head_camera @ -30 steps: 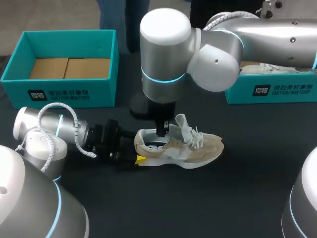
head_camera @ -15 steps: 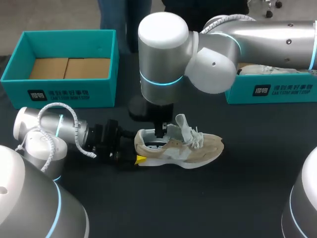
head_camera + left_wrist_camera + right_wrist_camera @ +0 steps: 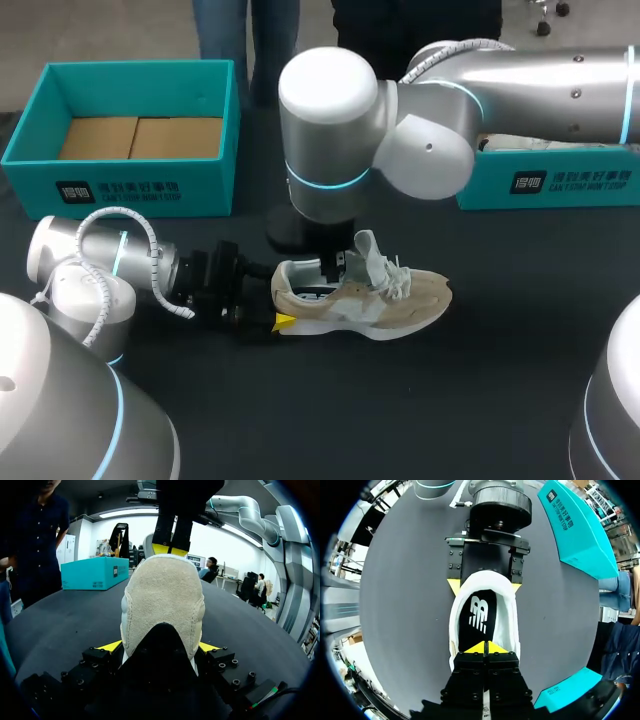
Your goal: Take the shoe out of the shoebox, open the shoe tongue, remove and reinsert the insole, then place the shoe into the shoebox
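A beige shoe point(image 3: 390, 300) lies on the dark table, toe to the right, with its tongue point(image 3: 368, 250) raised. My left gripper point(image 3: 283, 321) is shut on the heel. In the left wrist view the heel point(image 3: 162, 600) sits between the two yellow fingers point(image 3: 112, 646), touched from both sides. My right gripper point(image 3: 330, 268) comes down from above into the shoe's opening. In the right wrist view it point(image 3: 485, 647) is shut, tips together just over the black insole point(image 3: 482, 612). An empty teal shoebox point(image 3: 130, 180) stands at the back left.
A second teal box point(image 3: 545, 185) stands at the back right, behind my right arm, with white things in it. Bare dark table lies in front of the shoe and to its right.
My right arm has sunk slightly toward the shoe's opening. The shoe and my left arm have not moved.
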Motion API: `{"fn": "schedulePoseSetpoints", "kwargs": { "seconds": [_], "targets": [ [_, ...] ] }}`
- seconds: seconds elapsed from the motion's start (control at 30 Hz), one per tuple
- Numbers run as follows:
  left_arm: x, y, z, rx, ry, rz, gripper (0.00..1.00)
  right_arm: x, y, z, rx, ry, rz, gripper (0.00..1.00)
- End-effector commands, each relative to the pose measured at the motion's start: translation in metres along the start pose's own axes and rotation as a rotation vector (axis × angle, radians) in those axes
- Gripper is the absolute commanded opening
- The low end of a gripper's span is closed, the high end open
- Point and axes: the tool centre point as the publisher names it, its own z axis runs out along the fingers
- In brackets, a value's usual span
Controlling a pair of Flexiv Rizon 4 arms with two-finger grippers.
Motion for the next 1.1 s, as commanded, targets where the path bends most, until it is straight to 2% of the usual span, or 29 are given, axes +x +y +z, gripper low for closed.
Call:
{"fn": "schedulePoseSetpoints", "kwargs": {
  "seconds": [0.03,0.43,0.63,1.0,1.1],
  "targets": [
    [0.0,0.003,0.0,-0.003,0.0,0.0,0.0,-0.002,-0.007,0.012,-0.002,-0.001,-0.003,0.0],
    [0.0,0.003,0.0,-0.003,0.0,0.0,0.0,-0.002,-0.021,0.032,0.024,0.02,0.008,0.0],
    [0.0,0.003,0.0,-0.003,0.0,0.0,0.0,0.005,-0.02,0.037,0.023,0.054,0.0,0.0],
    [0.0,0.003,0.0,-0.003,0.0,0.0,0.0,-0.001,-0.016,0.052,0.015,0.059,0.007,0.0],
    [0.0,0.003,0.0,-0.003,0.0,0.0,0.0,-0.003,-0.017,0.056,0.015,0.057,0.011,0.14]
  ]
}}
